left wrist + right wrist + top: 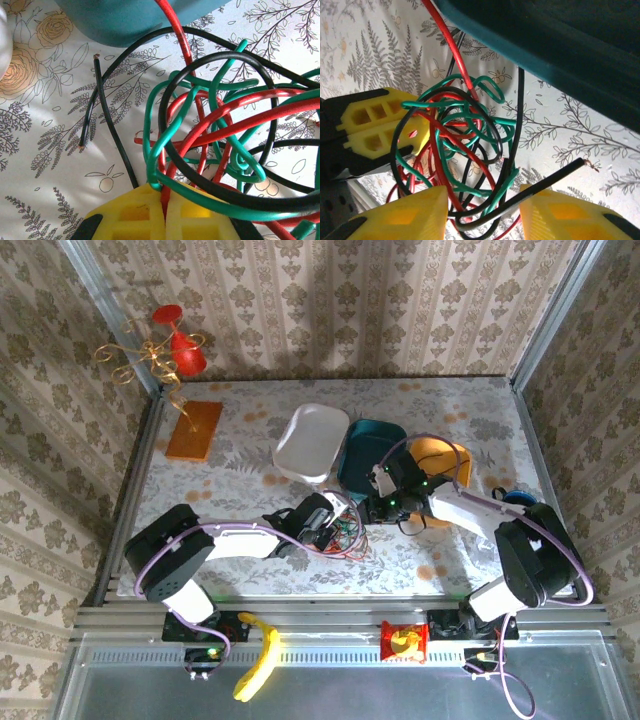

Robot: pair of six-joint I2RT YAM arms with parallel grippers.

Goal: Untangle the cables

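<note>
— Where do we have the cables (343, 537)?

— We see them bunched into one red, green and black knot on the flowered desk (240, 440), between our two arms and just in front of the teal bin (372, 455). A white tray (312, 443) leans beside that bin.

— And our left jaws?

— Together. From the left wrist we see the yellow pads (135, 215) pressed flat against each other, with a red strand coming out of the seam, so they are clamped on the cables (215, 130). Green and black loops pile up over the pad tips.

— The right jaws?

— Apart. From the right wrist we see their two yellow pads (410, 215) at the bottom with a wide gap between them, and the lower part of the knot (465, 140) hangs in that gap. One black strand lies against the right-hand pad, and its bare end points out over the desk (570, 140).

— Any strands free of the knot?

— One red strand runs up past the rim of the bin (560, 50). In the left wrist view, two loose black ends lie flat on the cloth (40, 150), left of the knot.
</note>
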